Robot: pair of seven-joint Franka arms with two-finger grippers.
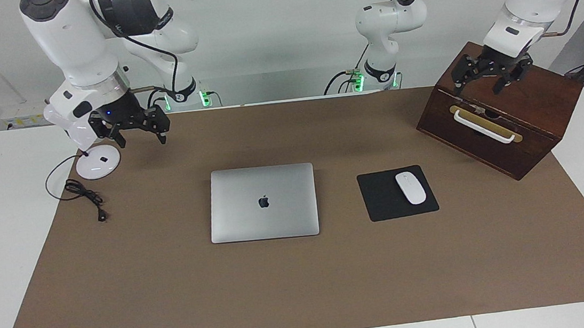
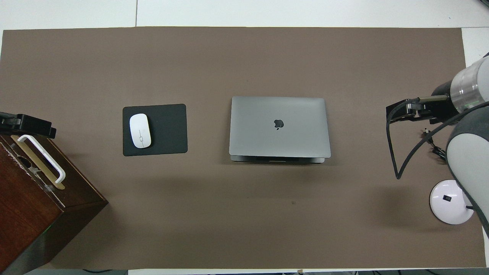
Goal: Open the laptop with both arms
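The laptop (image 1: 262, 203) lies slightly open in the middle of the brown mat, its silver lid with the dark apple logo facing up; it also shows in the overhead view (image 2: 279, 126). My right gripper (image 1: 142, 142) hangs open and empty in the air over the mat toward the right arm's end, well apart from the laptop; it shows in the overhead view (image 2: 401, 110) too. My left gripper (image 1: 478, 91) hangs open and empty over the wooden box, also seen in the overhead view (image 2: 26, 125).
A black mouse pad (image 1: 381, 198) with a white mouse (image 1: 410, 188) lies beside the laptop toward the left arm's end. A dark wooden box (image 1: 532, 103) with a white handle (image 1: 483, 127) stands past it. A white round base (image 1: 98, 162) with a black cable (image 1: 83, 197) sits at the right arm's end.
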